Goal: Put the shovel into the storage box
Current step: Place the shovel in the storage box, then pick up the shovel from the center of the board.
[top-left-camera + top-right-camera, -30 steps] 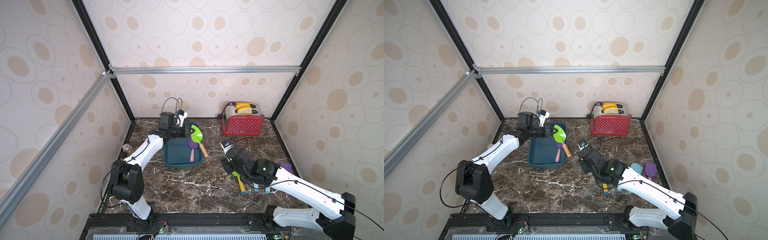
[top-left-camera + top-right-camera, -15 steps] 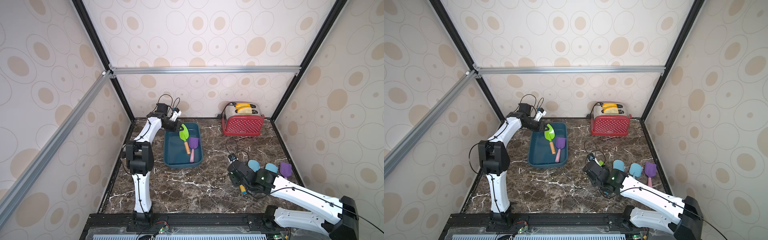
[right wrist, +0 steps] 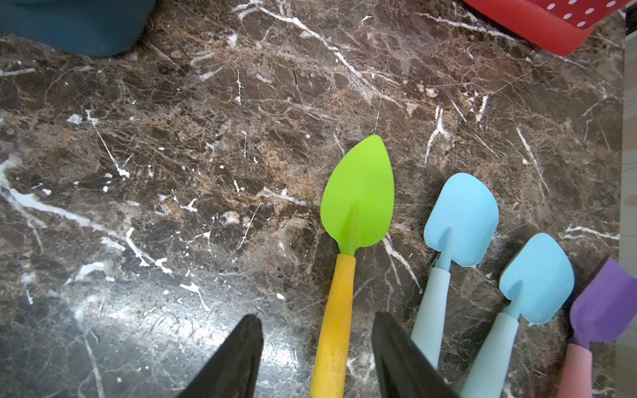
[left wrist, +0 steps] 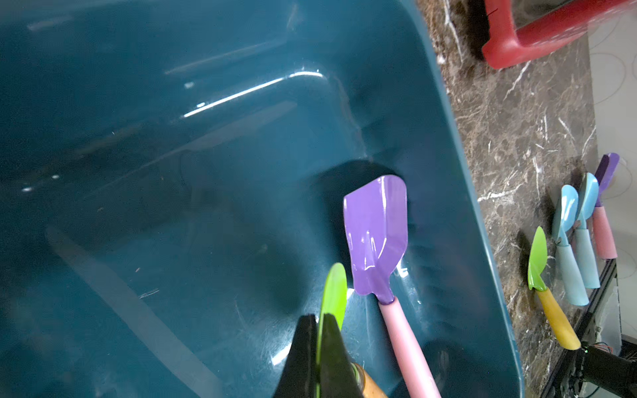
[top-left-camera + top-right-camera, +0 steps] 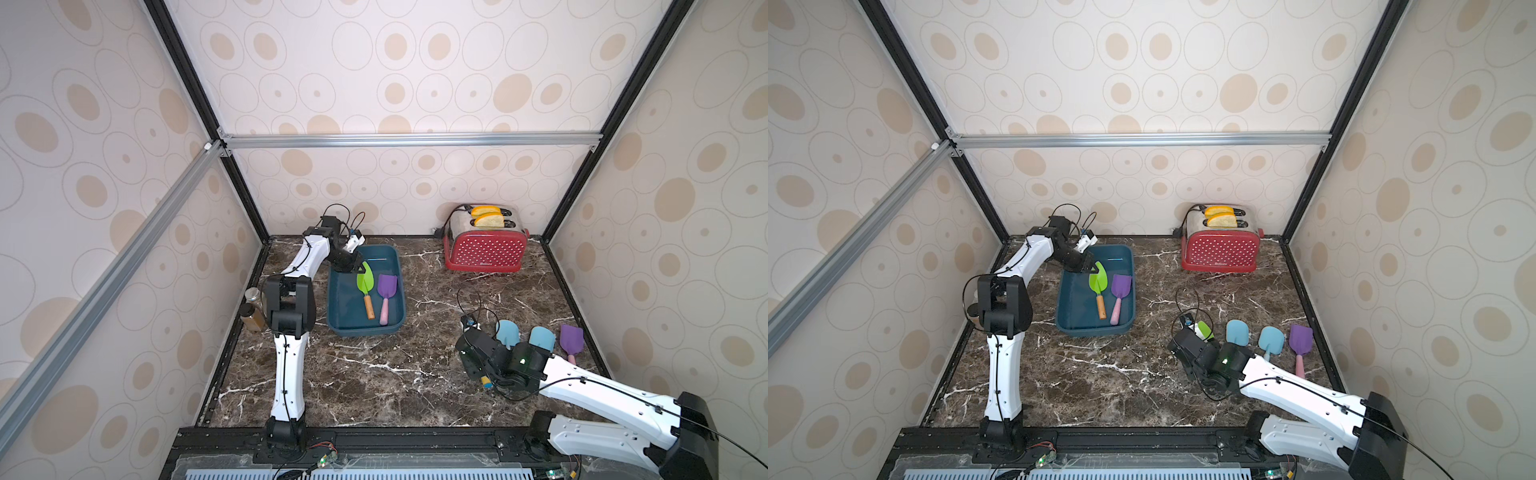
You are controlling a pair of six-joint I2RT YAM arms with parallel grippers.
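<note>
Inside the storage box (image 4: 206, 155), left gripper (image 4: 317, 320) pinches shovel (image 4: 333, 293).

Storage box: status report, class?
Left gripper shut on orange-handled green shovel inside storage box. Right gripper open, hovering above yellow-handled green shovel. Nothing blocking.

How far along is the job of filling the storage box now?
Done: a purple shovel lies in the storage box. In hand: the left gripper pinches the blade of an orange-handled green shovel inside the box. The right gripper stands open above the yellow-handled green shovel on the table. Left: that one, two blue shovels and the other purple shovel.
</note>
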